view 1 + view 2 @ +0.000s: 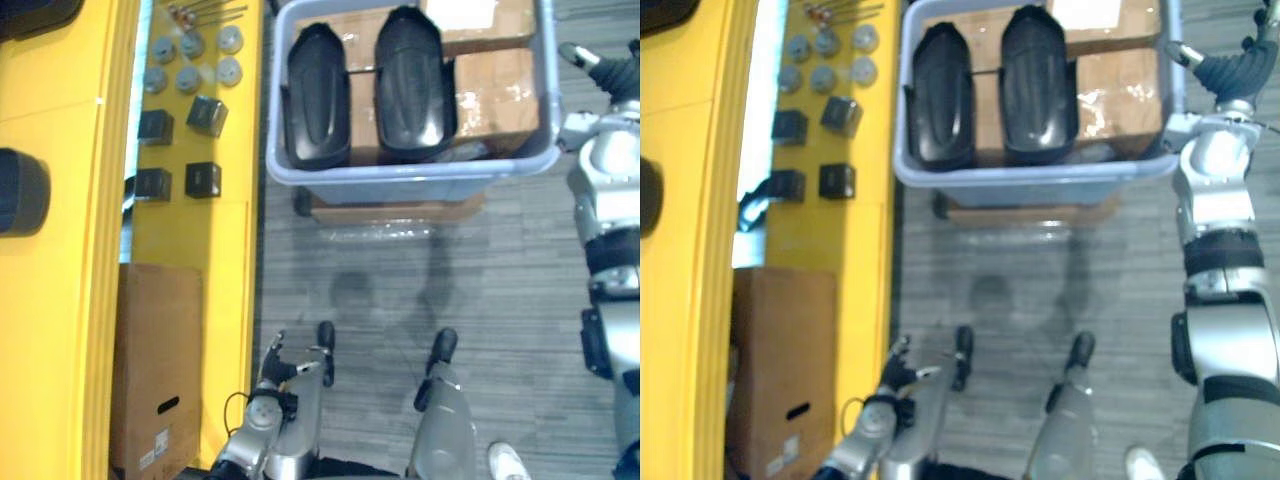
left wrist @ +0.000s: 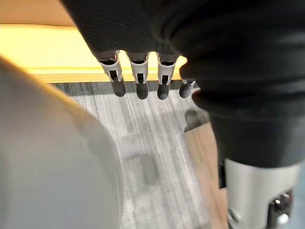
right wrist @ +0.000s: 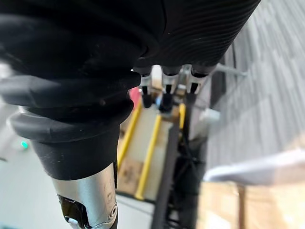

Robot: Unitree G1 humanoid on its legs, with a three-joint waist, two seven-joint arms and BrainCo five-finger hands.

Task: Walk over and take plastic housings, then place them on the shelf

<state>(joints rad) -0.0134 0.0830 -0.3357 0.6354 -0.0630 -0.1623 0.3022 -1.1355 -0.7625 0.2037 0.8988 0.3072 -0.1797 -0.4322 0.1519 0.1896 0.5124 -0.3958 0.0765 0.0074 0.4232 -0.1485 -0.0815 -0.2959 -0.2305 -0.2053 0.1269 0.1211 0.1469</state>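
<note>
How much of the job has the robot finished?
Part of it looks finished. Two black housings lie in the grey bin. In hand: nothing. The left hand hangs open, low beside the yellow shelf, and the right hand is open next to the bin. Left to do: pick up the housings and carry them to the shelf.
</note>
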